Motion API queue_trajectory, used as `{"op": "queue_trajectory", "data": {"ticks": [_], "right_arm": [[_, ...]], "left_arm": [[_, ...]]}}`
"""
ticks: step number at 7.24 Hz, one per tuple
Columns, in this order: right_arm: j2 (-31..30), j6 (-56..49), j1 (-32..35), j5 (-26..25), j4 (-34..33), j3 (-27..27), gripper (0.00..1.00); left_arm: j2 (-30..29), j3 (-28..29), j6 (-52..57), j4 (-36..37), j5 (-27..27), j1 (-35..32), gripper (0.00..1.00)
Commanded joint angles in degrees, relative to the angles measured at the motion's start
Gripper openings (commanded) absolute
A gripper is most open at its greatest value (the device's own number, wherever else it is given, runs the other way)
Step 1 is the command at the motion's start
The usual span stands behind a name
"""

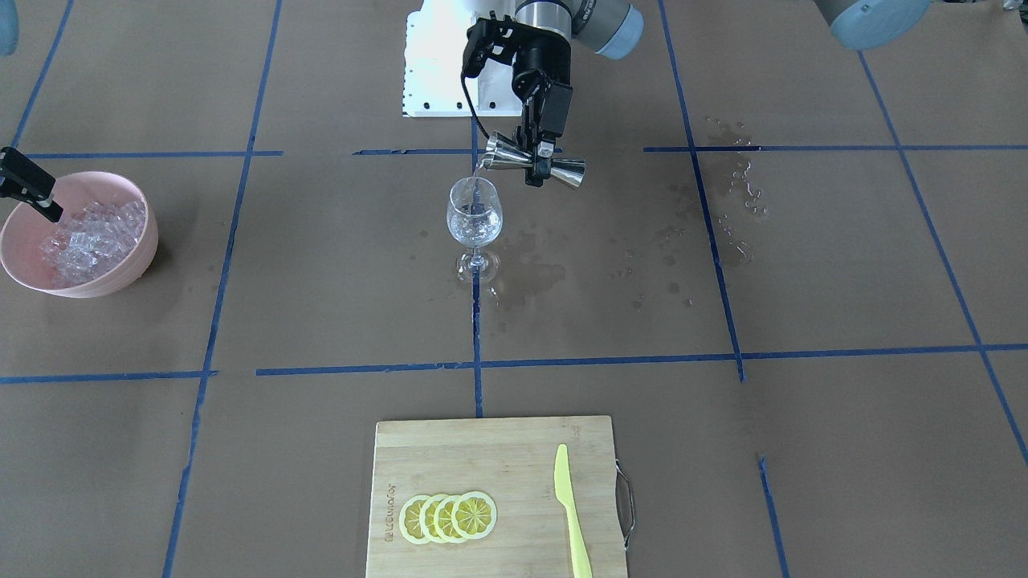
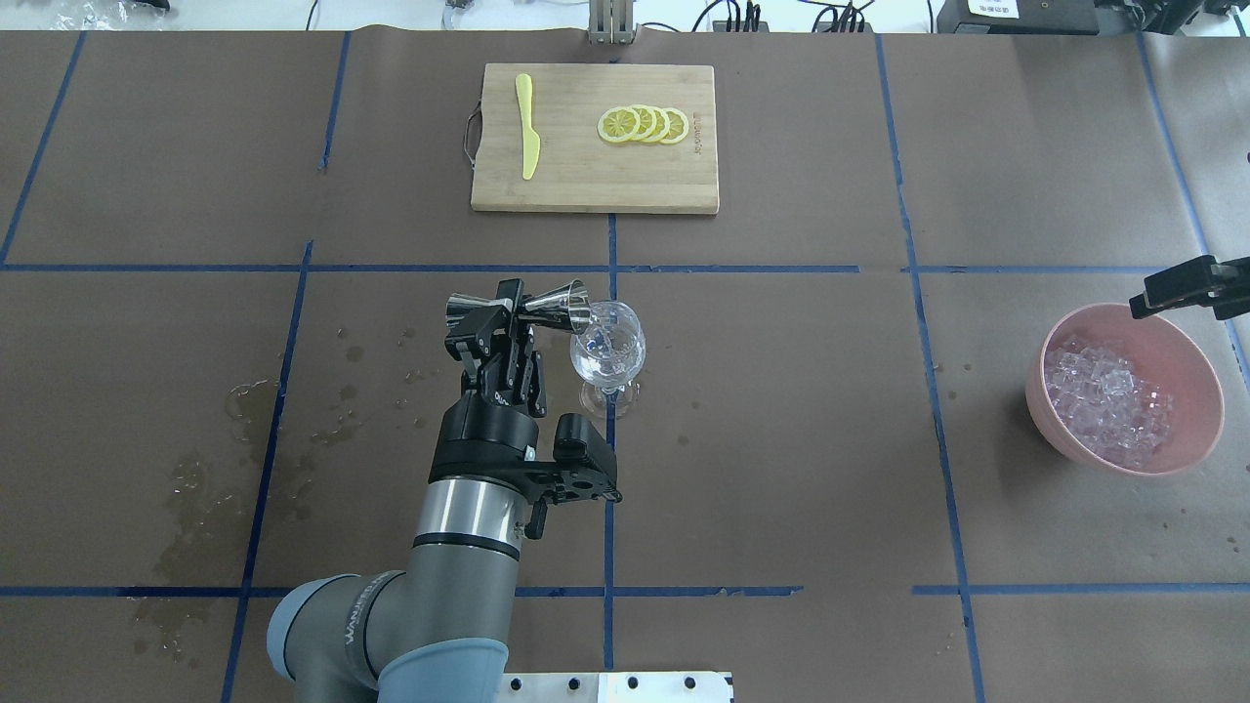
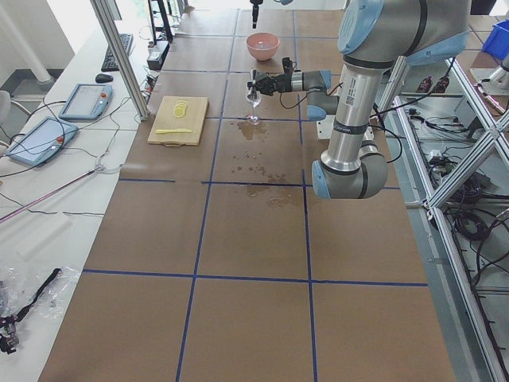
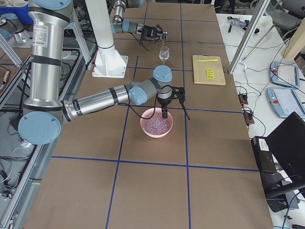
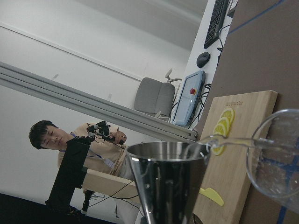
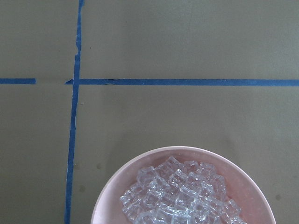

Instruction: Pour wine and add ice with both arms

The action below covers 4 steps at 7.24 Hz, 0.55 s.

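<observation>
While the left end effector (image 1: 536, 156) was clamped shut across the waist of the steel jigger (image 1: 566, 168), we saw that jigger lying nearly level, its mouth at the rim of the wine glass (image 1: 475, 217) in the middle of the worktop (image 1: 843, 265). A thin run of wine (image 1: 474, 229) was falling into the bowl of the glass, where a small amount had gathered.

The ice (image 1: 92, 237) sat heaped in the pink bowl (image 1: 128, 273), well apart from the glass, toward the robot's right. The right end effector (image 1: 44, 205) hung at that bowl's rim. We could not tell how far open it was, but it held nothing.

We judged the pour to be the step in hand, and the risks lay there. The jigger's lip was so close to the rim that a small drift could send the stream outside the glass, adding to the wet patches (image 1: 530, 273) on the paper. A nudge against the rim could topple the tall, narrow-footed glass. Ice dropped from too high might splash the wine out.
</observation>
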Motion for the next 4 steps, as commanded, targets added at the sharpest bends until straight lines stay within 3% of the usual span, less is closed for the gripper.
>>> {"op": "queue_trajectory", "data": {"ticks": [1, 4], "right_arm": [[0.0, 0.1, 0.0, 0.1, 0.0, 0.0, 1.00], [0.0, 0.2, 0.0, 0.3, 0.0, 0.0, 1.00]], "left_arm": [[0.0, 0.3, 4.9, 0.0, 2.1, 0.7, 0.00], [-0.4, 0.4, 13.4, 0.0, 3.5, 1.5, 0.00]]}}
